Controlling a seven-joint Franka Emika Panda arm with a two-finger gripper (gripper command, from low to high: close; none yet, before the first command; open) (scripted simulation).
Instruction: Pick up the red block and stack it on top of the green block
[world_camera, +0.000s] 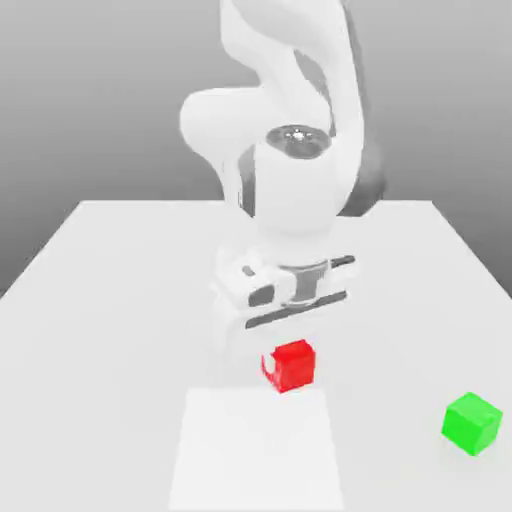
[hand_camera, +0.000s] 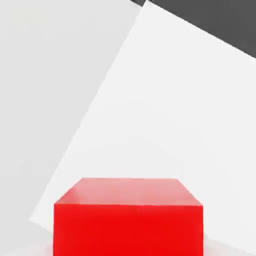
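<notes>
In the exterior view, the gripper (world_camera: 283, 352) was closed on the red block (world_camera: 290, 365), raised above the table (world_camera: 110, 300) near its front edge; the green block (world_camera: 471, 422) sat by the front right corner. A slipping grip or misaligned descent could topple the stack. In the hand view, the red block (hand_camera: 128, 220) appeared matte, unmarked, square-edged.
</notes>
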